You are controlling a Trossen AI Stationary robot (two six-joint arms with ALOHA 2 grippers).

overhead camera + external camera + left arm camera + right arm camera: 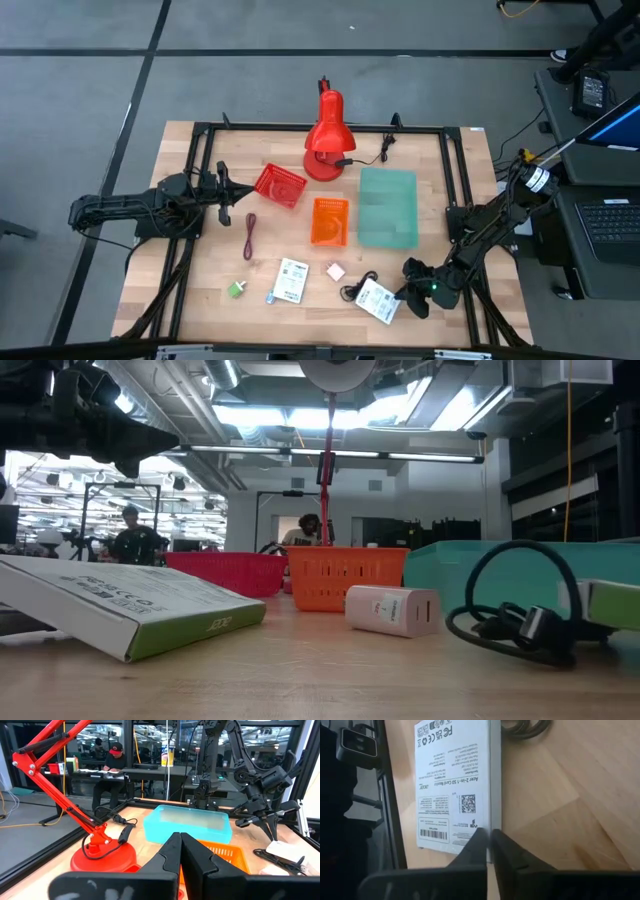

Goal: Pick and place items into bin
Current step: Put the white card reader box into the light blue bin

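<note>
My right gripper point(404, 296) point(490, 833) is shut. It hovers, pointing down, over the long edge of a white printed packet point(377, 300) point(454, 785) lying flat near the table's near edge. The black coiled cable point(358, 286) point(512, 618) lies beside that packet. The pinkish-white cube point(336, 271) point(394, 609), the second white packet point(292, 281) point(130, 603), the green cube point(237, 289) and the dark red cord point(249, 235) rest on the table. My left gripper point(223, 196) point(180, 838) is shut and waits at the left, next to the red basket point(280, 186).
A teal bin point(388, 207) point(189, 823) stands right of centre, with an orange basket point(330, 221) beside it. The red desk lamp point(326, 140) point(100, 851) stands at the far side. A black frame rail point(455, 190) runs around the tabletop. People sit in the room beyond.
</note>
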